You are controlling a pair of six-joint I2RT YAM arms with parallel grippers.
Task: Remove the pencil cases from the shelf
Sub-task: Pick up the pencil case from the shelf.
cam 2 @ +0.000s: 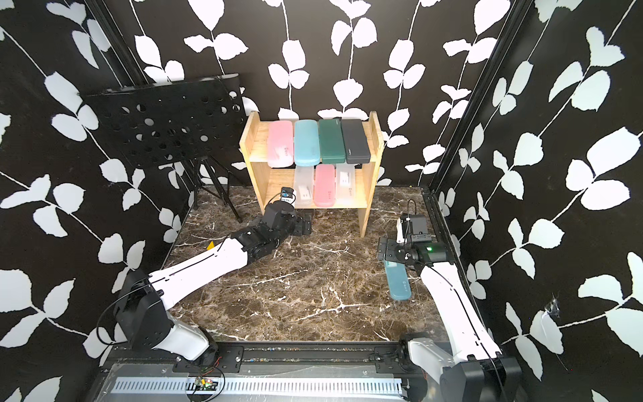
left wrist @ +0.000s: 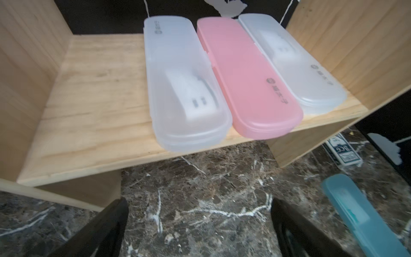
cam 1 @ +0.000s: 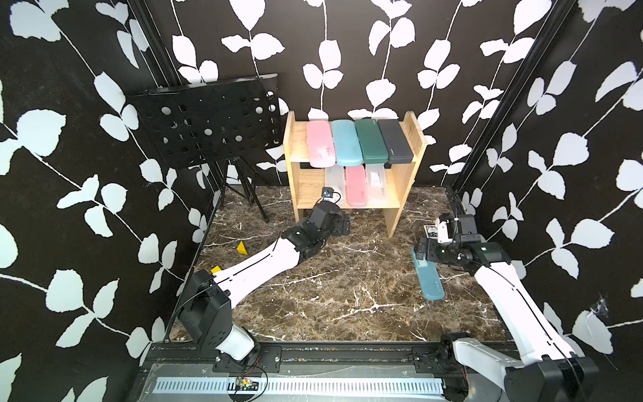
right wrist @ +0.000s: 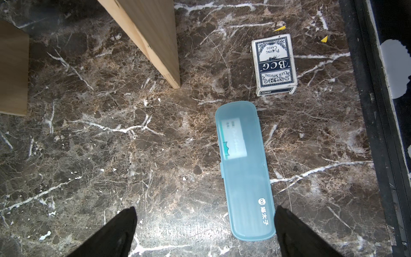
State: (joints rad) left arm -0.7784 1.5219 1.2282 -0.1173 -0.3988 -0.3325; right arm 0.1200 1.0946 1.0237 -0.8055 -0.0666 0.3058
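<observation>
The shelf (cam 1: 414,146), upper centre in both top views, is holding seven pencil cases (cam 1: 348,146), four above, three below; an eighth, the light blue case (cam 1: 429,282), is lying on the surface (cam 1: 330,296) centre right. The left pincer (left wrist: 198,207), gaping empty, should be straddling the frosted case (left wrist: 184,89) squarely at its jutting end; the right pincer (right wrist: 204,213) is hanging open too. White cards (left wrist: 195,100) are showing inside the frosted and blue cases.
</observation>
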